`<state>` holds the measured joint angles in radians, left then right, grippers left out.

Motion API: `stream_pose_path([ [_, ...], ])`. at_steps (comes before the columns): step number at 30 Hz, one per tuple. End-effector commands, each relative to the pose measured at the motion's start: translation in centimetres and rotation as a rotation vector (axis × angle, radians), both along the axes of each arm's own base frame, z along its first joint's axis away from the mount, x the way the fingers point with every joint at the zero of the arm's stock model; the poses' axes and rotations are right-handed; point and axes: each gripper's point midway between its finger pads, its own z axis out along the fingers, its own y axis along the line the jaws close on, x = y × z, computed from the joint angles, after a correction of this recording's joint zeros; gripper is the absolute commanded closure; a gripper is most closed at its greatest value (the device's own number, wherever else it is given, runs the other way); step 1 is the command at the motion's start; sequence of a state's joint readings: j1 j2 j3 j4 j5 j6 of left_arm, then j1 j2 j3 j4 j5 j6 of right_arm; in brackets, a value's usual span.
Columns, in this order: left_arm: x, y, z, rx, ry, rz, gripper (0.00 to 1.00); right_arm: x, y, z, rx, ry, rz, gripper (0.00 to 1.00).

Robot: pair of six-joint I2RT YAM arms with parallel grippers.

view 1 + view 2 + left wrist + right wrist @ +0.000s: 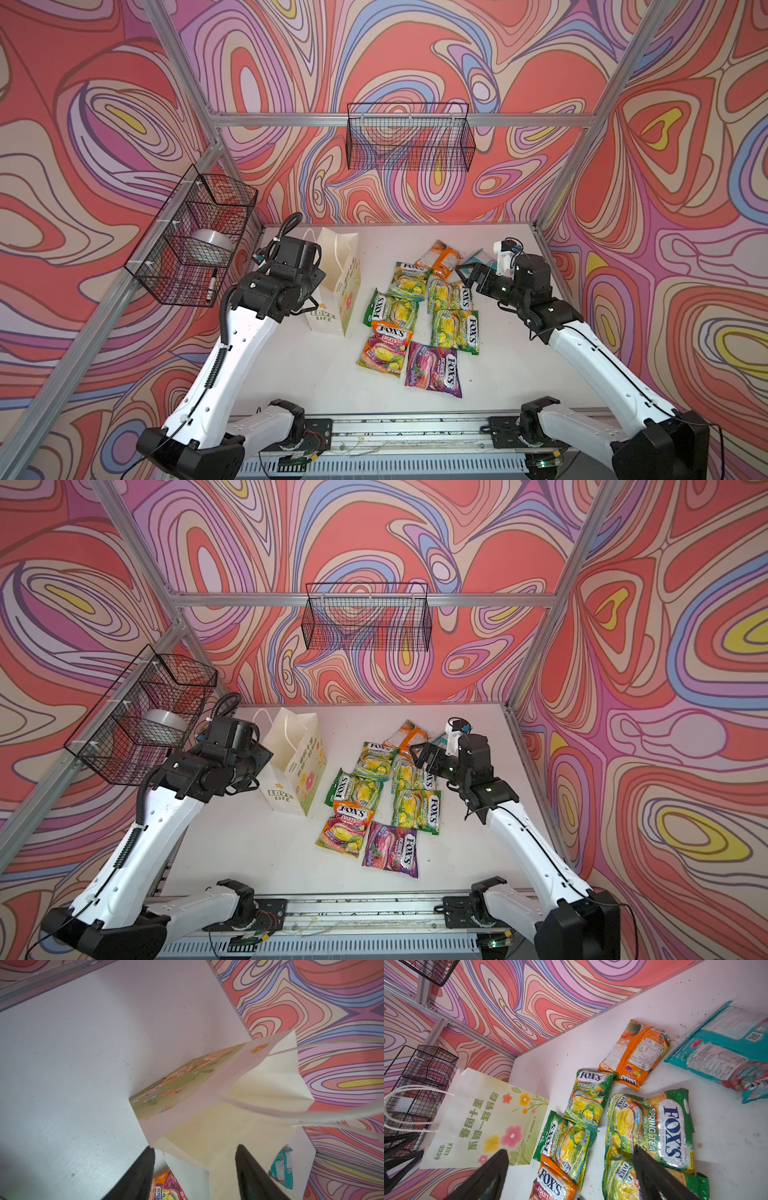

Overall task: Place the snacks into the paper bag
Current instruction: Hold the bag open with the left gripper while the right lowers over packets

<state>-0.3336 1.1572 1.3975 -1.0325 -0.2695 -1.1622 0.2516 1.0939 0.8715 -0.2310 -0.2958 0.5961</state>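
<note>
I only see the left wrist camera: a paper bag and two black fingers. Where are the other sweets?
Observer: On the table beside the paper bag; several are green FOX'S Spring Tea packets.
Operator: Is the other gripper holding one?
Observer: No, the right gripper is open and empty, over the green packets.
Operator: Any purple ones?
Observer: Yes, one purple FOX'S Berries packet, nearest the table's front edge.

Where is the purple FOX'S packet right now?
In both top views the purple FOX'S packet lies flat, the packet nearest the robot's base, just right of the orange Fruits packet and in front of a green-yellow packet.
</note>
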Motion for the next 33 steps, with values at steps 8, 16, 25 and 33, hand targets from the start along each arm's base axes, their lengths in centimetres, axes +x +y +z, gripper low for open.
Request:
stream_pose_path([
  [8,-1.7,-1.0,3.6,0.361,-0.075,-0.485,0.0,-0.1,0.2,2.4,-0.045,-0.065,-0.001,0.02],
  [16,1.2,-2.0,2.5,0.598,0.083,-0.762,0.02,-4.1,-0.7,1.8,-0.116,0.01,0.048,0.02],
  [25,6.1,-0.2,-1.3,0.607,0.227,-0.715,0.14,-9.2,-2.6,-0.6,-0.152,0.115,0.03,0.01],
  [33,7.3,0.7,-3.0,0.592,0.293,-0.672,0.43,-9.0,-2.8,-1.3,-0.137,0.127,0.003,0.01],
])
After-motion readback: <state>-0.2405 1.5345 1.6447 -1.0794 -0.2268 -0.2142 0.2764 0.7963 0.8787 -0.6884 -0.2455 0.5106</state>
